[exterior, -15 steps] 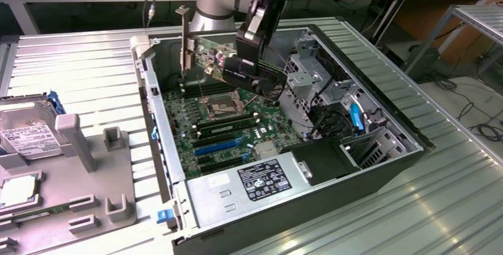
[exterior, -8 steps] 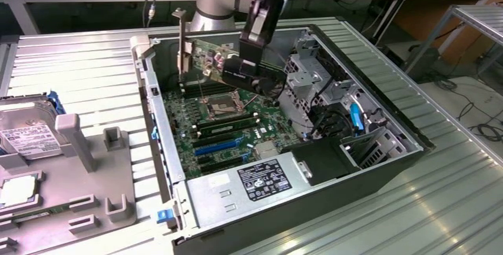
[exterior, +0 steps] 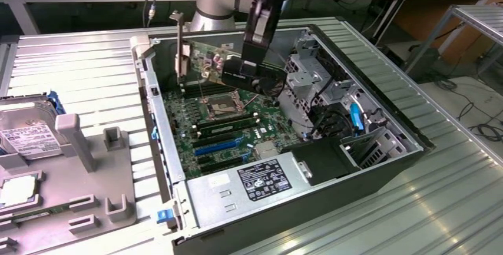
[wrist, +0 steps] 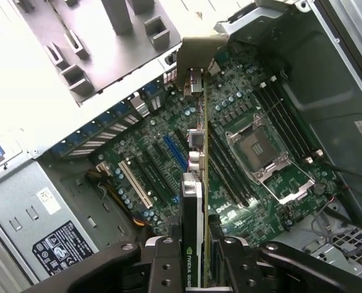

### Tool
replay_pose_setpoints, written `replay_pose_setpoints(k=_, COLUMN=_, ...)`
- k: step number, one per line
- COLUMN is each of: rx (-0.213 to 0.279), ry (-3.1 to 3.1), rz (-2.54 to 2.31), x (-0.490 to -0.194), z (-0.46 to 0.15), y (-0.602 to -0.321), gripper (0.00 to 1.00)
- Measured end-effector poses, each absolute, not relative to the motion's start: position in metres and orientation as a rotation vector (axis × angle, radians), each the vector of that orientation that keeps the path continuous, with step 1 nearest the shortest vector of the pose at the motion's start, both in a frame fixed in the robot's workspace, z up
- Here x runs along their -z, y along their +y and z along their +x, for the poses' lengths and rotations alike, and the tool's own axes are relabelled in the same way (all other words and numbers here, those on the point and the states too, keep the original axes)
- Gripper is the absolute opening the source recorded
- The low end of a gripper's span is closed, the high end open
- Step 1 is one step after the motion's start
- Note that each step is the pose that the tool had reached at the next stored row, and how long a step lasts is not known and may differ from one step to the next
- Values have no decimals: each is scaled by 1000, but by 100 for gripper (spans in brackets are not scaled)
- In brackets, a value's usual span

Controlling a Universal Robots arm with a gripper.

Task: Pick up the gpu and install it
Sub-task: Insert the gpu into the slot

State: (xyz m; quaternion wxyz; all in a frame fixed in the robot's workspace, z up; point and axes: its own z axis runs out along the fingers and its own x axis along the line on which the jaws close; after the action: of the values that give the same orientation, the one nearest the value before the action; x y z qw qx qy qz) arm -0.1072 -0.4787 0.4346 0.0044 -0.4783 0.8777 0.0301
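Observation:
The gpu (exterior: pixel 211 62) is a green card with a black face and a silver bracket. It hangs upright over the far end of the open computer case (exterior: pixel 393 119), above the motherboard (exterior: pixel 224 128). My gripper (exterior: pixel 253 60) comes down from above and is shut on the card's black end. In the wrist view the gpu (wrist: pixel 193 201) shows edge-on between my two black fingers (wrist: pixel 162 259), running out over the motherboard (wrist: pixel 242 122) between the expansion slots (wrist: pixel 135 183) and the CPU socket (wrist: pixel 263 149). The card is held above the slots, not seated in one.
A power supply (exterior: pixel 251 183) fills the case's near end. A metal drive cage (exterior: pixel 314 72) and black cables (exterior: pixel 326 122) stand on the exterior view's right of the card. A grey fixture tray (exterior: pixel 82 155) with a hard drive (exterior: pixel 23 140) lies left of the case.

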Motion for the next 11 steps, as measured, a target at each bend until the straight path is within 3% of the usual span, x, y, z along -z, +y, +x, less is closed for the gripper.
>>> replay_pose_setpoints(k=11, rx=-95, ry=2657, rz=-1663, x=-435, z=-107, y=-479, gripper=27)
